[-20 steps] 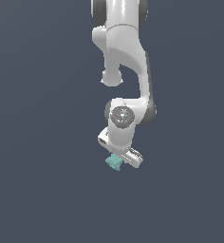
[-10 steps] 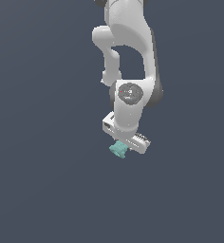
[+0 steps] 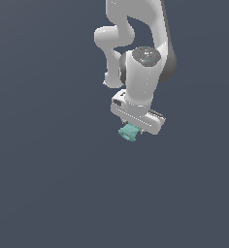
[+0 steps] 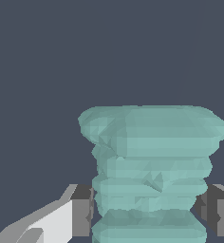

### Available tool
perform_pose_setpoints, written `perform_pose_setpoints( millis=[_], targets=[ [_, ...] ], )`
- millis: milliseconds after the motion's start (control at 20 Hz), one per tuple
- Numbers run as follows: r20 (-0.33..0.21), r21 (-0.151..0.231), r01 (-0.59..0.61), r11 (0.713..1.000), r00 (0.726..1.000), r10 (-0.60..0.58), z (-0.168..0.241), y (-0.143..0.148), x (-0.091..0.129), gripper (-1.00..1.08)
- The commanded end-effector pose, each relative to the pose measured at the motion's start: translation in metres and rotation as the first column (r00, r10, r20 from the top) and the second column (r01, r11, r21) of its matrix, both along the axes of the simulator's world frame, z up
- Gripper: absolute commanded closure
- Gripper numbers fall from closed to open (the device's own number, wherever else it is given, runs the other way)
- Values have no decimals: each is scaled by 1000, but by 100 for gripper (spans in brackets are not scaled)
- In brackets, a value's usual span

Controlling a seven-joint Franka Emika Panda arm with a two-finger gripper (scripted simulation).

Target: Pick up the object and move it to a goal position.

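The object (image 3: 129,132) is a small teal ribbed spool with flared ends. It pokes out from under the white gripper (image 3: 132,130), which is shut on it. In the wrist view the object (image 4: 152,161) fills the middle, and a grey finger pad (image 4: 81,211) presses on each side of its narrow ribbed waist. The white arm (image 3: 140,72) hangs over it in the exterior view, wrist pointing down. The fingers themselves are mostly hidden behind the gripper body in the exterior view.
A plain dark grey-blue surface (image 3: 48,184) fills both views. No other object, container or edge shows.
The arm has carried the held object up the picture and toward the exterior view's right over the last second. The grip has stayed shut on it.
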State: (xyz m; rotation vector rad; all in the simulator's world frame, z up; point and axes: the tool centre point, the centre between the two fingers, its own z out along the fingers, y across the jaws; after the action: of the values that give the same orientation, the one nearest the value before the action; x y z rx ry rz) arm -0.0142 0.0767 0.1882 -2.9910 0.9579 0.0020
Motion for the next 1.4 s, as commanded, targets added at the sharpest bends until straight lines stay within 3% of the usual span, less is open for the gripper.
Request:
perform_pose_setpoints(
  millis=[0, 800, 1350],
  targets=[
    [0, 0, 0, 1000, 1000, 0, 21, 7, -14, 108],
    [2, -4, 1, 1000, 1000, -1, 160, 56, -101, 108],
    [1, -2, 0, 1000, 1000, 0, 218, 78, -133, 108]
  ],
)
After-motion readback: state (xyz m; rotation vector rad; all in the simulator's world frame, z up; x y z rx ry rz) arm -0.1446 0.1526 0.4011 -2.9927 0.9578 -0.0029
